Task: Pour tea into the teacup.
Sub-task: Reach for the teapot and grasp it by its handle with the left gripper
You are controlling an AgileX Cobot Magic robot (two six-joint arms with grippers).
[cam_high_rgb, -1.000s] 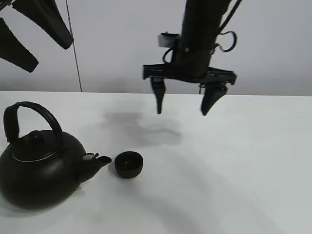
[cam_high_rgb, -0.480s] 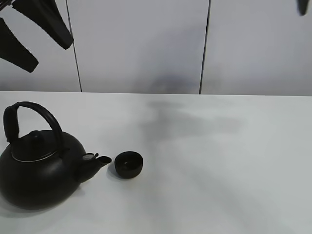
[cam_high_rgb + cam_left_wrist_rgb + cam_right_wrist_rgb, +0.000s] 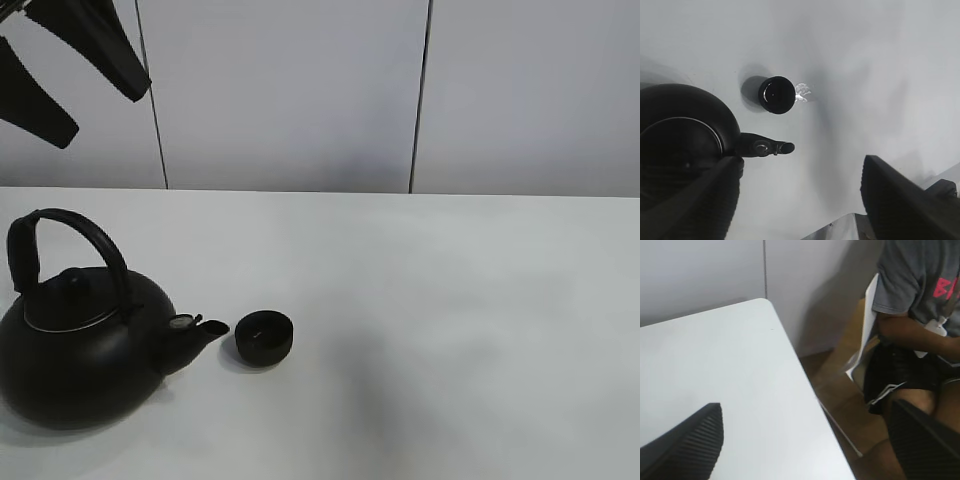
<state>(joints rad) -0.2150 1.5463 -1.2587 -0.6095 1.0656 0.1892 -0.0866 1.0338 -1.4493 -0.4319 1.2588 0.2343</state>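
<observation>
The small matte black teacup (image 3: 265, 337) stands on the white table (image 3: 450, 300), just beside the spout (image 3: 200, 328) of the big black kettle (image 3: 80, 350). In the left wrist view the teacup (image 3: 777, 94) and the kettle (image 3: 680, 130) lie below the camera. My left gripper (image 3: 98, 118) is open and empty, high above the kettle at the upper left; its two fingers frame the left wrist view (image 3: 797, 200). My right gripper (image 3: 805, 450) is open and empty over the table's far right corner, outside the exterior view.
A seated person (image 3: 920, 315) in a grey shirt is beside the table's right edge (image 3: 805, 380). A grey panelled wall (image 3: 300, 90) stands behind the table.
My right arm, which hung open over the middle of the table, has swung up and to the right, out of the exterior view. The kettle, the teacup and the left gripper have not moved.
</observation>
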